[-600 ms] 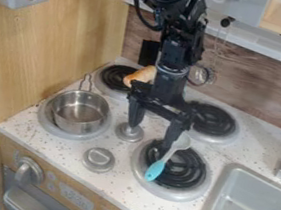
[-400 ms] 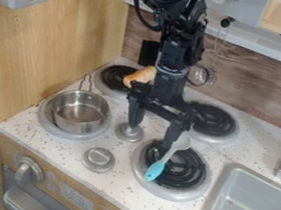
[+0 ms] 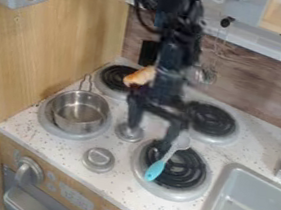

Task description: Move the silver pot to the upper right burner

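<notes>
My gripper [image 3: 152, 133] hangs over the middle of the stove with its two fingers spread wide and nothing between them. It is to the right of the silver pot [image 3: 80, 113] and apart from it. The pot stands upright on the lower left burner [image 3: 99, 134], its wire handle pointing to the back. The upper right burner [image 3: 214, 120] lies behind and to the right of my gripper, with no pot on it.
A spoon with a turquoise handle [image 3: 155, 170] lies across the lower right burner [image 3: 198, 190]. A bread-like item [image 3: 139, 76] is by the upper left burner [image 3: 114, 78]. Silver knobs [image 3: 99, 160] stand between the burners. The sink [image 3: 253, 209] is at the right.
The arm above the gripper has shifted slightly and looks blurred, while the gripper has stayed nearly in place. The pot, spoon and bread-like item have not moved.
</notes>
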`<act>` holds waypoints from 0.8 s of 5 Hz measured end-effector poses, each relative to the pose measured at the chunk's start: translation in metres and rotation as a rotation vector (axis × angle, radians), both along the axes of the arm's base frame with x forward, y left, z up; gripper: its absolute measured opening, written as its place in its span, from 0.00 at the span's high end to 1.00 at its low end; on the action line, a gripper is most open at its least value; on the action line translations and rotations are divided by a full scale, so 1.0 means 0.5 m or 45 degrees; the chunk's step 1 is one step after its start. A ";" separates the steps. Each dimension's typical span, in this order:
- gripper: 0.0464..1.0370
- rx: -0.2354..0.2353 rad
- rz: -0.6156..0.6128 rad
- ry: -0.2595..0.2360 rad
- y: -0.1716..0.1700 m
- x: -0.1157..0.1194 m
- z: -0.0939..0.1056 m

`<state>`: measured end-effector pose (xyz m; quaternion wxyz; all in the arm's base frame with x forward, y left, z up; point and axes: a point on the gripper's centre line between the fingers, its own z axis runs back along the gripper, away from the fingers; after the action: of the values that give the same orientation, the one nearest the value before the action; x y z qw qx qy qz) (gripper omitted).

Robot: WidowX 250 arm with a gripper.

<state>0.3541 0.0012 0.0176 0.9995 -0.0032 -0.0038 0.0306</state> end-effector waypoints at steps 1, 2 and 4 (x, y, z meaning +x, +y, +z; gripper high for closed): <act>0.04 0.041 0.063 -0.040 0.046 0.025 0.008; 0.04 0.135 0.141 -0.047 0.118 0.042 -0.008; 0.04 0.284 0.264 0.043 0.211 0.048 -0.078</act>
<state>0.3779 0.1066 -0.0215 0.9851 0.1088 0.0095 0.1330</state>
